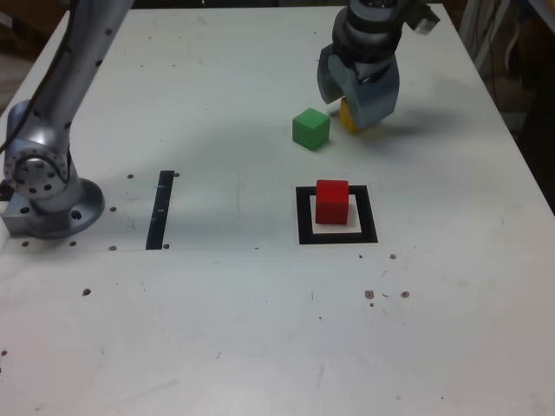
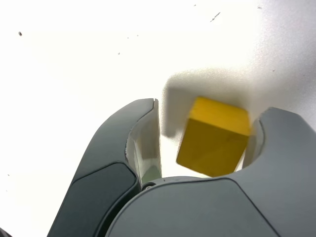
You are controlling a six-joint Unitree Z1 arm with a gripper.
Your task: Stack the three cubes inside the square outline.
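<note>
step: grasp yellow cube (image 2: 213, 143) | end effector (image 1: 357, 97) straddles it, one jaw touching, gap at the other, not clenched | red cube (image 1: 331, 201) in square outline (image 1: 305, 217); green cube (image 1: 310, 128) beside end effector on worktop (image 1: 260, 329) | advice: close squarely, lift straight, avoid green

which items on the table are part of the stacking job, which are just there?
Job:
- red cube, inside the square outline
- green cube, loose on the table
- yellow cube, between the jaws of the gripper

Just there:
- black tape strip
- arm base
</note>
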